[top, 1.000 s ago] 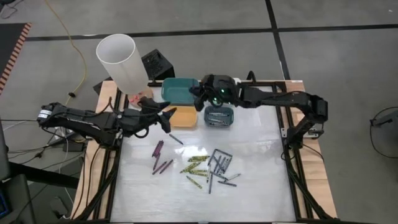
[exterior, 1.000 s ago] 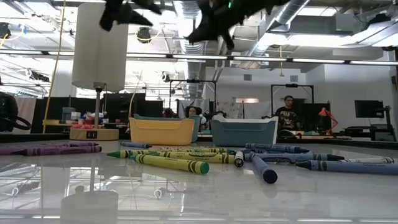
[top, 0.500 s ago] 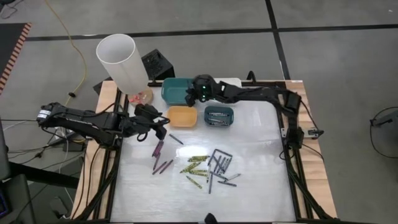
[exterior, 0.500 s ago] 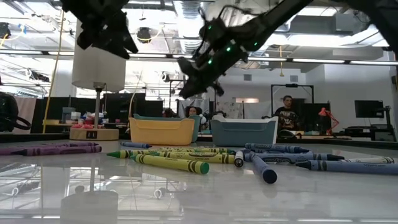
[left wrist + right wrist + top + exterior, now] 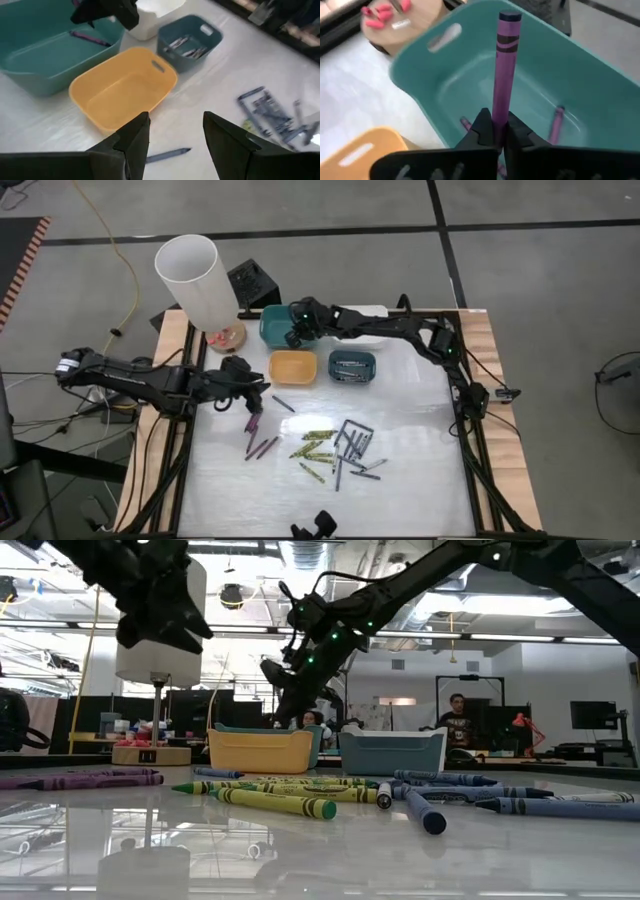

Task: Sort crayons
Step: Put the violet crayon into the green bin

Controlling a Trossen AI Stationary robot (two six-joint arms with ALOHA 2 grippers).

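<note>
My right gripper (image 5: 494,131) is clamped on a purple crayon (image 5: 504,65), which stands out straight from my fingers. It hangs over the teal bin (image 5: 600,85), at the table's far edge, where two more purple crayons (image 5: 555,124) already lie on the bin's floor. From above, this gripper (image 5: 297,332) sits over the teal bin (image 5: 272,328).

My left gripper (image 5: 172,131) has its fingers apart and holds nothing. It hovers above the table just to the left of the yellow bin (image 5: 123,87), with one blue crayon (image 5: 167,154) lying on the white surface below it. The yellow bin looks bare inside. Beside it stands the grey-blue bin (image 5: 189,35), with grey sticks in it.

The loose crayons (image 5: 330,446) lie mid-table: purple ones (image 5: 256,432) to the left, yellow-green (image 5: 314,442) in the middle, grey and blue (image 5: 354,442) to the right. A white lamp (image 5: 195,278) stands at the table's far left corner.
</note>
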